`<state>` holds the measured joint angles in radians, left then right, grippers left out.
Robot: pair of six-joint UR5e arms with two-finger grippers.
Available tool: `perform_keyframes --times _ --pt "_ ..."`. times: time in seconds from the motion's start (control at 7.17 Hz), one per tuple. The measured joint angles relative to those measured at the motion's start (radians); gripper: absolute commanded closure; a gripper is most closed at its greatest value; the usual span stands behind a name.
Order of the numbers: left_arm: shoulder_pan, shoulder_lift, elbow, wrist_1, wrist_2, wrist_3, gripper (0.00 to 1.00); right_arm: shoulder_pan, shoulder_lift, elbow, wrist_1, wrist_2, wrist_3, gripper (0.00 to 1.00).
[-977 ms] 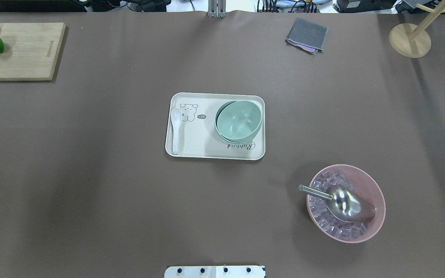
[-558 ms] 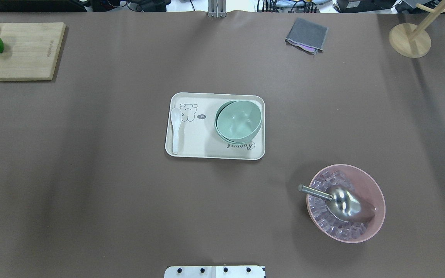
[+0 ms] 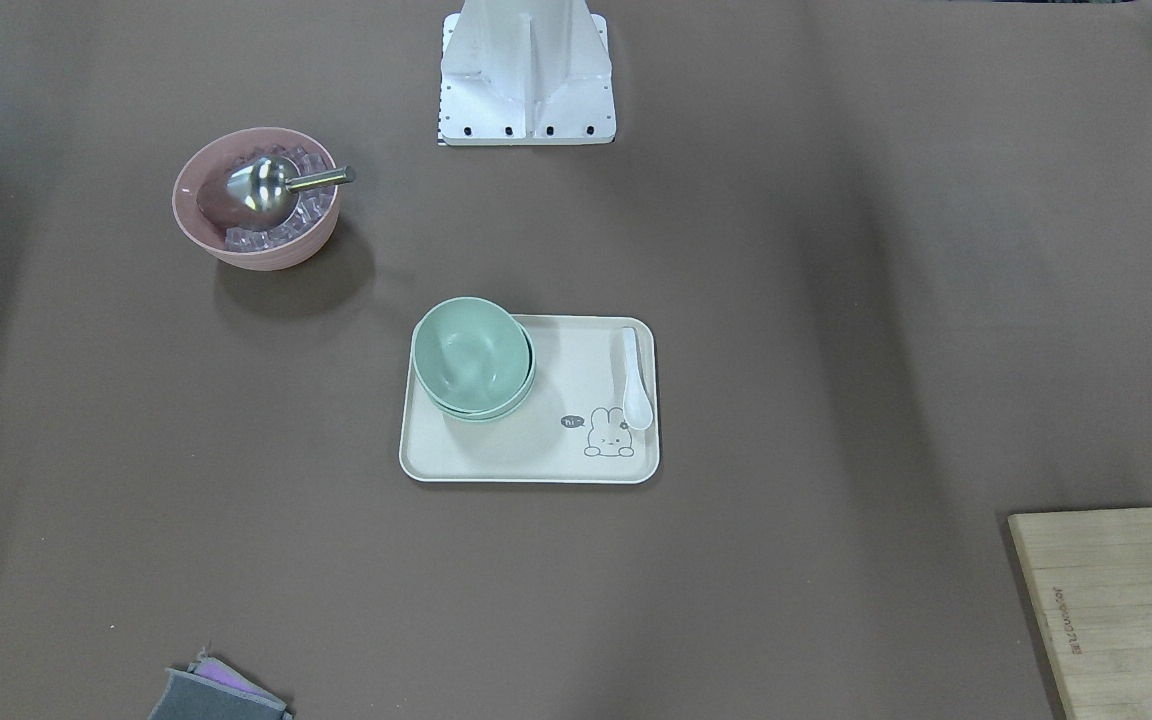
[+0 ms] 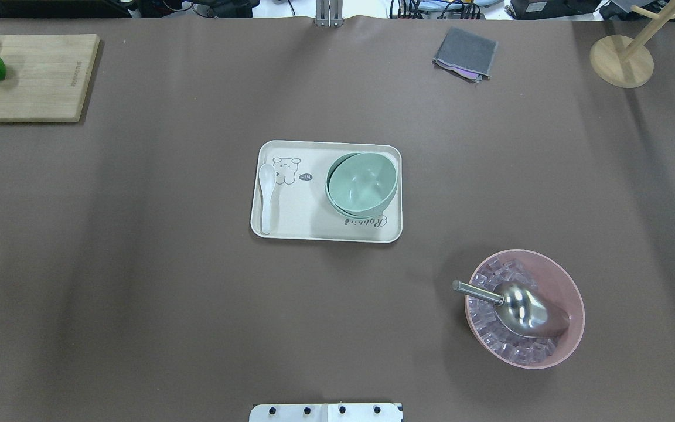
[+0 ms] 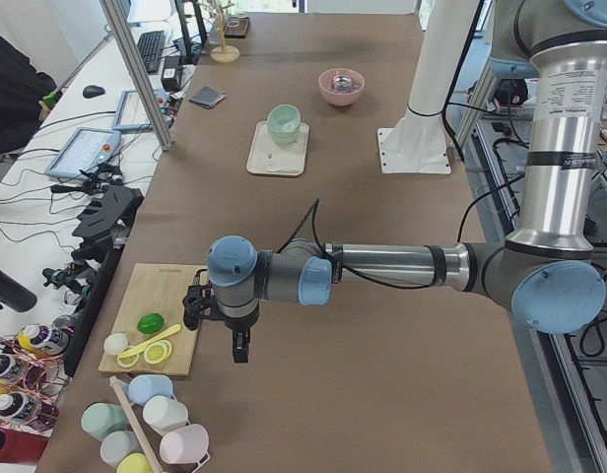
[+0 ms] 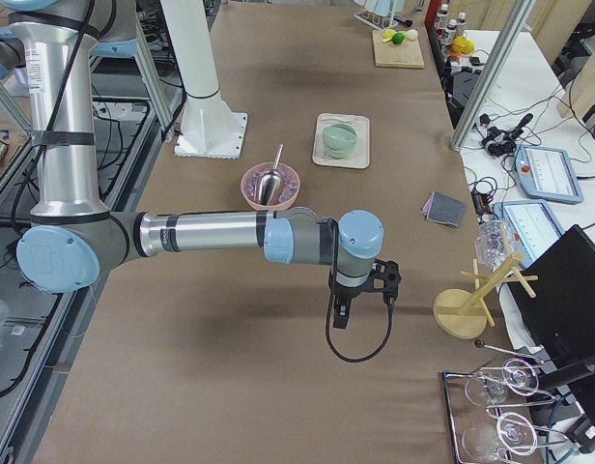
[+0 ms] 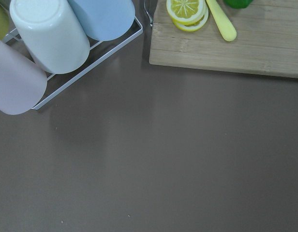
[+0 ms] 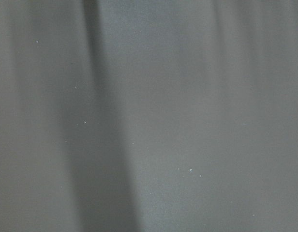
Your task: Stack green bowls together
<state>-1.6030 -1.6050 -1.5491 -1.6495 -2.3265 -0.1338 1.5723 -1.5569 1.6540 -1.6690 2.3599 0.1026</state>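
Only the left pincer has moved since a second ago, slightly down. At far left the left pincer (image 5: 239,347) hangs beside the cutting board (image 5: 170,296). The green bowls (image 4: 362,183) sit nested on the tray (image 4: 290,225), at its right end, the top one slightly askew. At far right the right pincer (image 6: 340,317) hangs over bare bench (image 4: 138,293). Neither touches anything, and I cannot tell how far open either is. Stacking looks done, so both are best kept clear.

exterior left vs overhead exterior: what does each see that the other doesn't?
Only exterior left: the left arm, its left end effector hanging above the table beside the cutting board, and a cluster of cups. Only overhead exterior resolves the white spoon on the tray and the ice cubes in the pink bowl. Both: the stacked green bowls on that tray, the pink bowl, the cutting board.
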Motion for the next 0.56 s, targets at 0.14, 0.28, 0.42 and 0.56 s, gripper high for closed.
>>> perform_keyframes --times 0.14,0.28,0.42,0.56 --pt "0.0 -0.001 -0.001 -0.001 0.0 -0.002 0.02 0.0 0.0 0.0 0.0 0.001 0.0 0.0" --pt "0.0 -0.002 -0.001 -0.001 0.0 -0.004 0.02 0.0 0.001 0.0 0.0 0.001 0.001 0.0" --pt "0.0 -0.003 -0.002 0.0 -0.001 -0.006 0.02 0.0 0.001 0.0 0.0 0.002 0.001 0.0" --pt "0.0 -0.005 -0.001 0.0 -0.001 -0.006 0.02 -0.001 0.001 0.0 0.0 0.002 0.001 0.0"
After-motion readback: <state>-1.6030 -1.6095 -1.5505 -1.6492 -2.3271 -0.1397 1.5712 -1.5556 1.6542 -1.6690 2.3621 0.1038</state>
